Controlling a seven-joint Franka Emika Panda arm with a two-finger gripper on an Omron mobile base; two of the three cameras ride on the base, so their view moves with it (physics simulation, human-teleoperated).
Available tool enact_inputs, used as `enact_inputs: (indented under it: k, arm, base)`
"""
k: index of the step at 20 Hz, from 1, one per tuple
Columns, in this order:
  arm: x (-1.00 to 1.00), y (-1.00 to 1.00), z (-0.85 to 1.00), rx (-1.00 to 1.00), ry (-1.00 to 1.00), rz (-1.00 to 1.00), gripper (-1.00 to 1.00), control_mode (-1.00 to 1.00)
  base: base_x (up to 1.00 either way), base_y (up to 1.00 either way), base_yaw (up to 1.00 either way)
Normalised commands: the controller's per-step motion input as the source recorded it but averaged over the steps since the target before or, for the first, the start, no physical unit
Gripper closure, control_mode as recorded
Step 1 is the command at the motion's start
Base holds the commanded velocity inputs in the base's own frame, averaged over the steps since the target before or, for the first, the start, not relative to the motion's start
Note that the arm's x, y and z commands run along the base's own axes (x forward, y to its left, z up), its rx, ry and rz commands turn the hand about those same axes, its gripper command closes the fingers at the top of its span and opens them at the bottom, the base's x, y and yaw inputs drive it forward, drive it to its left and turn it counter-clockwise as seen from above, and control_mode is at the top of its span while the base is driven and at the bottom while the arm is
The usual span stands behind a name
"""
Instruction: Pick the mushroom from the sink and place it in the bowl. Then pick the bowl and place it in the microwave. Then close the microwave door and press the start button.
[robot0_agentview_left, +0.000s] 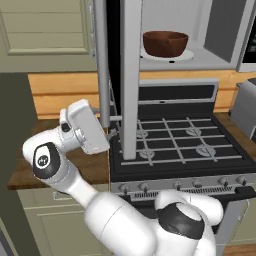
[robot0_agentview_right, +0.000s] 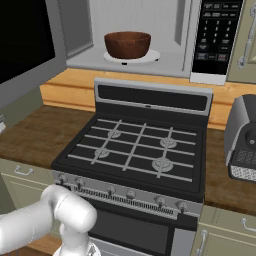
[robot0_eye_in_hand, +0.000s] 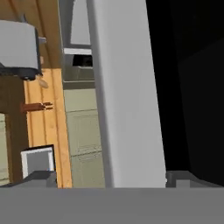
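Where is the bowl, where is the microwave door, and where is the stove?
bowl (robot0_agentview_right: 127, 45): right base view, on its brown outer side.
microwave door (robot0_agentview_left: 131, 75): left base view, on its grey frame edge.
stove (robot0_agentview_right: 135, 150): right base view, on the black grate.

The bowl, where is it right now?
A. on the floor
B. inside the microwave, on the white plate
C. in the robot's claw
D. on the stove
B. The brown bowl sits on the white round plate inside the microwave, whose door stands open, above the stove.
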Motion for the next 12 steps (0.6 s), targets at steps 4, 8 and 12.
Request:
enact_inputs:
  k: [4,8,12]
  arm:
    - [-0.16,-0.42,0.23,0.14,-0.23,-0.20,-1.00,-1.00]
    - [-0.14,-0.66,0.19,0.18,-0.20,-0.08,-1.00,-1.00]
    - [-0.19,-0.79,0.12,0.18,-0.19,0.00,-1.00,-1.00]
  base:
    - [0.00,0.00,0.00]
    - [0.00,0.00,0.00]
    - [0.00,0.00,0.00]
